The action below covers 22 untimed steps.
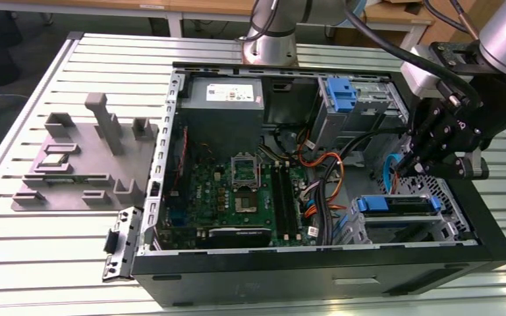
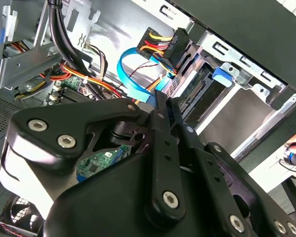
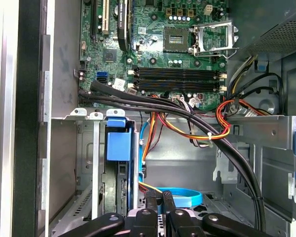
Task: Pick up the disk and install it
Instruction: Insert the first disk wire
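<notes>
Tabletop (image 1: 24, 263): slatted metal surface, carrying all items noted below.

Case (image 1: 323, 276): black computer case lying on its side, open upward, occupying the middle and the exterior view's right of the tabletop.

Arm (image 1: 271, 33): base stands on the far side of the case. The upper links cross over the far right corner, and the wrist hangs above the right half of the case.

Fixture (image 1: 77, 164): grey moulded holder with upright posts, on the tabletop just beside the case on the exterior view's left.

Motherboard (image 1: 235, 191): green board on the case floor, left of centre, with an open socket and memory slots. Orange, yellow and black cables run along its right edge.

Power supply (image 1: 222, 99): grey box with a white sticker in the far left corner of the case.

Gripper (image 1: 429, 164) (image 2: 163, 101) (image 3: 162, 197): black, lowered inside the right side of the case, just on the far side of the drive cage. The jaws are closed on the blue cable.

Disk (image 1: 396, 205) (image 2: 222, 74) (image 3: 116, 140): seated in the metal drive cage at the near right corner of the case, with its blue carrier facing up. It is near the gripper but apart from it.

Blue cable (image 3: 185, 197) (image 2: 130, 74): flat ribbon looped on the case floor and held between the fingertips.
</notes>
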Each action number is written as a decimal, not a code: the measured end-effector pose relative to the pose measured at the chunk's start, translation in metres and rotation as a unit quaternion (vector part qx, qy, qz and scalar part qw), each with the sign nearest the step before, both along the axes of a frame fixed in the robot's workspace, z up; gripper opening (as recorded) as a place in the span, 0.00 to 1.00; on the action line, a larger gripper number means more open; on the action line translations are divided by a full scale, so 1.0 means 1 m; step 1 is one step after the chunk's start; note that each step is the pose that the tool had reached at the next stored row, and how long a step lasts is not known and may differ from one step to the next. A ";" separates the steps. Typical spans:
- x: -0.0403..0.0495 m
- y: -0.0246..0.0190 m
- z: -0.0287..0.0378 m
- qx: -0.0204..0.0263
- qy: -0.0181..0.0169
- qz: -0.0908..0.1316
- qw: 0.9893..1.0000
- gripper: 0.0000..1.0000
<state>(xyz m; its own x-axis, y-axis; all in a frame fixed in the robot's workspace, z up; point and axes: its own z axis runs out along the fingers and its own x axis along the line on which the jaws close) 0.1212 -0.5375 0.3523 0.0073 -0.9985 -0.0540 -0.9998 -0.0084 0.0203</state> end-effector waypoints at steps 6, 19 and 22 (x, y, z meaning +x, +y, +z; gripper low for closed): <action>-0.0030 -0.0025 -0.0002 0.000 -0.005 0.000 1.000 0.16; -0.0085 -0.0157 -0.0021 0.001 -0.021 0.000 1.000 0.16; -0.0085 -0.0169 -0.0025 0.002 -0.022 0.000 1.000 0.16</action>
